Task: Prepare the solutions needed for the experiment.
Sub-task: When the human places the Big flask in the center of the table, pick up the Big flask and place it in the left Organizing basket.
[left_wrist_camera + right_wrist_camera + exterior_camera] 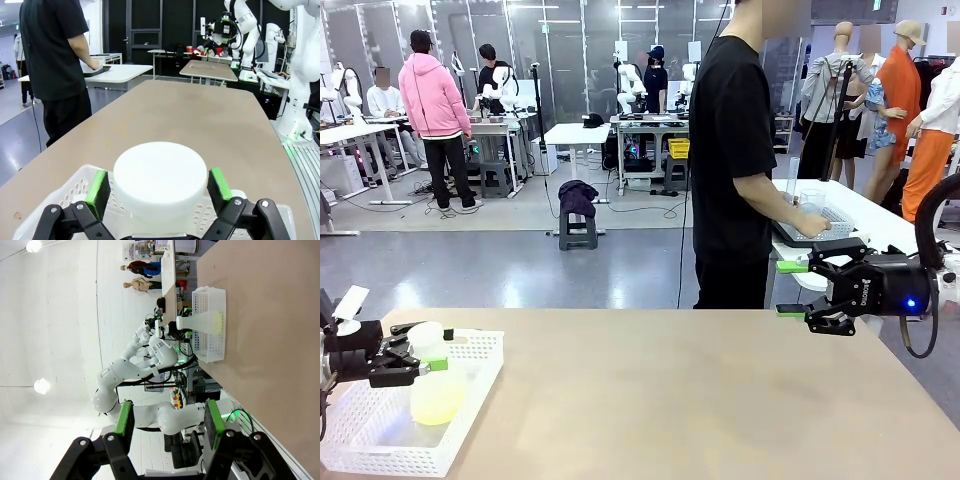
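A brown tabletop (700, 400) is seen with a white perforated basket (470, 385) at its near left corner. Inside the basket, a flask (435, 385) tinted by the pale yellow solution (438, 400) is stood upright, its white cap (160, 177) bracketed by the left gripper (425, 360), whose jaws are spread and apart from it. The right gripper (798, 290) is held empty and partly spread above the far right edge. A careless regrasp could tip the flask and spill the liquid.

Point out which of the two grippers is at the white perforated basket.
The left gripper: its green-padded fingers flank the yellow-tinted flask's white cap inside the basket.
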Robot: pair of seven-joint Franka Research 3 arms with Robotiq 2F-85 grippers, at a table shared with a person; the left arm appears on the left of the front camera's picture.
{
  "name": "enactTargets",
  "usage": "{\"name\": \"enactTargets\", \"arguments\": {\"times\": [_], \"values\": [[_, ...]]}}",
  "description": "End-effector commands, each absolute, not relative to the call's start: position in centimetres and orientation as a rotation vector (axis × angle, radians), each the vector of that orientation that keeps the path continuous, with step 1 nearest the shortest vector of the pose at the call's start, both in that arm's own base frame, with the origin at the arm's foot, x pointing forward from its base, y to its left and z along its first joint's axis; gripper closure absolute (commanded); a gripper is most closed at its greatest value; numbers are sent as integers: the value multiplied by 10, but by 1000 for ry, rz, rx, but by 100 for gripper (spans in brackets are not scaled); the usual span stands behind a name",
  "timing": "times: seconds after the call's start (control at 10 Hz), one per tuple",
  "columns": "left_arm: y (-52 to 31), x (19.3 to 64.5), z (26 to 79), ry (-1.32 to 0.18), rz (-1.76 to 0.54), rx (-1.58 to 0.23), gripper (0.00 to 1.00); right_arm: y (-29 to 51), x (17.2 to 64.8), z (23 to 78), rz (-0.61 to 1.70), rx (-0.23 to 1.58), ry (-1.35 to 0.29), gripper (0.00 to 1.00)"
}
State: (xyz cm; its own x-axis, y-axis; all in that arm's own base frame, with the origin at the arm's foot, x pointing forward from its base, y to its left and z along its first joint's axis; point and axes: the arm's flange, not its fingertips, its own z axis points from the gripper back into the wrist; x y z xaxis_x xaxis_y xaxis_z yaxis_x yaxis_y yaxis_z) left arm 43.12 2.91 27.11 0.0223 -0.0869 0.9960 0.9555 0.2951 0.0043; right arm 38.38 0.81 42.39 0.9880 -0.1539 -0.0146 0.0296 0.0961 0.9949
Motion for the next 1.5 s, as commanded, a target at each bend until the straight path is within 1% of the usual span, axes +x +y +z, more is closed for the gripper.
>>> {"name": "enactTargets", "arguments": {"times": [0.0, 0.8, 1.1, 1.4], "values": [[29, 432, 273, -1269, -1026, -926, 0, 8, 383, 425, -133, 1475, -104, 28], [29, 431, 271, -1264, -1021, -928, 0, 8, 383, 425, -133, 1475, -104, 28], [69, 421, 283, -1271, -1023, -818, 0, 8, 383, 425, -133, 1475, -104, 28], [99, 406, 289, -1254, -1012, -817, 0, 8, 383, 425, -133, 1475, -104, 28]]}}
